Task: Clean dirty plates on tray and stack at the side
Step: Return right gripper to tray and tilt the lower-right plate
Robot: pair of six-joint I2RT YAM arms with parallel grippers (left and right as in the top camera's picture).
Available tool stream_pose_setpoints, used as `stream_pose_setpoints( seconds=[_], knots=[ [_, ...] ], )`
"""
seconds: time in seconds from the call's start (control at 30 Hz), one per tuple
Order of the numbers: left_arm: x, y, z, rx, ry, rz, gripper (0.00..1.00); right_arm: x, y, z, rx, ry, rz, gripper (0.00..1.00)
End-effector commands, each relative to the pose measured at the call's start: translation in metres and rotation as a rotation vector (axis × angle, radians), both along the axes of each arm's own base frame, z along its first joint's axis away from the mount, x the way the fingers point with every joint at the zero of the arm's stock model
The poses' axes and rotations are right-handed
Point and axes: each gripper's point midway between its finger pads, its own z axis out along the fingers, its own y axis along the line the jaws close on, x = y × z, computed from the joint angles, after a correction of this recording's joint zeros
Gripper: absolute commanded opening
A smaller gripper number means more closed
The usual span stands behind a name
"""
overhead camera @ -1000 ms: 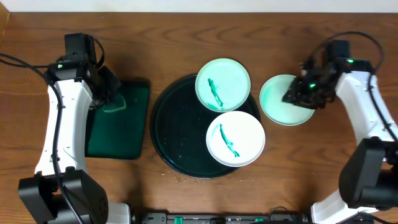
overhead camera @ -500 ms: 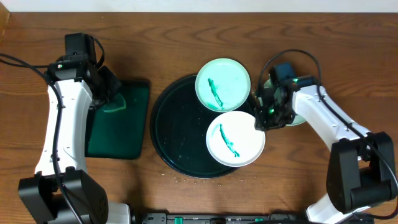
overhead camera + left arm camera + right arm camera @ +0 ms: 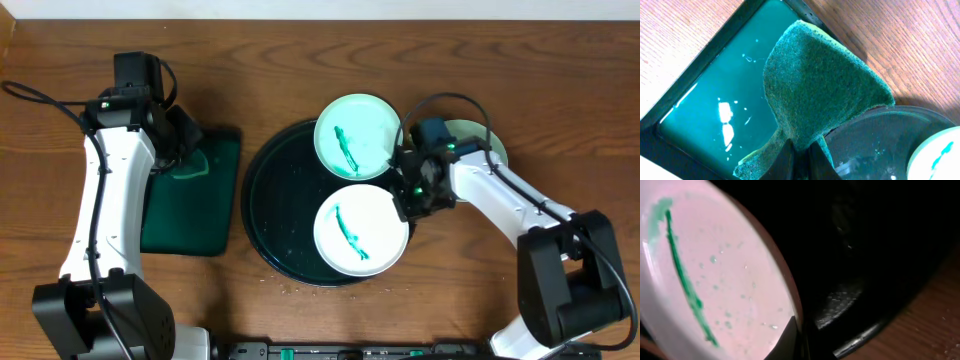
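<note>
The round black tray (image 3: pixel 275 205) holds a white plate (image 3: pixel 360 228) with a green streak at its front right. A pale turquoise plate (image 3: pixel 357 134) with a green streak rests on the tray's back rim. A third turquoise plate (image 3: pixel 488 145) lies on the table to the right, mostly hidden by the right arm. My right gripper (image 3: pixel 408 195) is shut on the white plate's right rim (image 3: pixel 790 305). My left gripper (image 3: pixel 178 150) is shut on a green sponge (image 3: pixel 820 85) above the green tray (image 3: pixel 715 105).
The rectangular dark green tray (image 3: pixel 200 215) with liquid sits left of the black tray. Small crumbs lie on the wood in front of the black tray. A black bar runs along the table's front edge (image 3: pixel 350 350).
My right gripper moved left from the plate on the table to the white plate, closed on its rim and pushed it left, further onto the tray. The left arm shifted slightly.
</note>
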Motion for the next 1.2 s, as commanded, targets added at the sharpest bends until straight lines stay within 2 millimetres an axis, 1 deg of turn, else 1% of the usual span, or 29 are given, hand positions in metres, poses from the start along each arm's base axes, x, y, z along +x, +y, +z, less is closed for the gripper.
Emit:
stream_pose_setpoints(
  seconds=[0.0, 0.07, 0.1, 0.17, 0.2, 0.23, 0.33, 0.4, 0.57, 0.63, 0.7, 0.8, 0.83, 0.87, 0.93, 1.0, 1.03, 1.1, 1.17],
  knots=[
    [-0.001, 0.0, -0.001, 0.01, 0.006, -0.013, 0.07, 0.029, 0.044, 0.039, 0.078, -0.079, -0.091, 0.01],
    [-0.002, 0.0, -0.002, 0.01, 0.007, -0.012, 0.07, 0.036, 0.065, 0.05, 0.11, -0.103, -0.161, 0.01],
    [-0.002, 0.0, -0.002, 0.01, 0.007, -0.012, 0.07, 0.038, 0.079, 0.053, 0.13, -0.12, -0.195, 0.01],
    [-0.002, 0.0, -0.002, 0.009, 0.007, -0.012, 0.07, 0.037, 0.095, 0.049, 0.115, -0.137, -0.235, 0.01],
    [-0.002, 0.0, -0.002, 0.009, 0.008, -0.012, 0.07, 0.032, 0.102, 0.041, 0.087, -0.136, -0.245, 0.01],
    [-0.002, 0.0, -0.002, 0.009, 0.008, -0.012, 0.07, 0.021, 0.113, 0.031, 0.067, -0.117, -0.219, 0.01],
    [-0.005, -0.001, -0.003, 0.007, 0.023, -0.014, 0.07, 0.003, 0.128, 0.008, 0.033, -0.063, -0.186, 0.01],
    [-0.006, -0.001, -0.004, 0.007, 0.026, -0.015, 0.07, -0.002, 0.131, -0.002, 0.009, -0.027, -0.175, 0.01],
    [-0.006, -0.001, -0.004, 0.007, 0.025, -0.014, 0.07, -0.001, 0.129, -0.009, -0.025, 0.009, -0.179, 0.02],
    [-0.006, -0.003, -0.004, 0.007, 0.028, -0.02, 0.07, -0.001, 0.126, -0.009, -0.04, 0.011, -0.184, 0.06],
    [-0.006, -0.007, -0.005, 0.006, 0.03, -0.031, 0.07, 0.004, 0.122, -0.006, -0.052, 0.001, -0.195, 0.09],
    [-0.004, -0.016, -0.007, 0.008, 0.032, -0.058, 0.07, 0.01, 0.118, -0.002, -0.071, -0.017, -0.207, 0.1],
    [-0.003, -0.017, -0.008, 0.012, 0.034, -0.06, 0.07, 0.01, 0.117, -0.001, -0.077, -0.018, -0.205, 0.11],
    [0.0, -0.017, -0.01, 0.014, 0.031, -0.062, 0.07, 0.011, 0.12, 0.001, -0.065, -0.03, -0.162, 0.23],
    [0.001, -0.017, -0.013, 0.014, 0.034, -0.061, 0.07, 0.012, 0.123, 0.001, -0.049, -0.038, -0.13, 0.34],
    [0.002, -0.017, -0.014, 0.012, 0.037, -0.058, 0.07, 0.012, 0.125, 0.002, -0.042, -0.044, -0.115, 0.39],
    [0.003, -0.017, -0.015, 0.012, 0.035, -0.058, 0.07, 0.012, 0.128, 0.001, -0.024, -0.043, -0.08, 0.41],
    [0.006, -0.017, -0.017, 0.013, 0.033, -0.058, 0.07, 0.007, 0.138, -0.005, 0.02, -0.018, -0.014, 0.42],
    [0.006, -0.017, -0.019, 0.012, 0.039, -0.058, 0.07, 0.004, 0.141, -0.015, 0.028, 0.01, 0.001, 0.42]
  ],
)
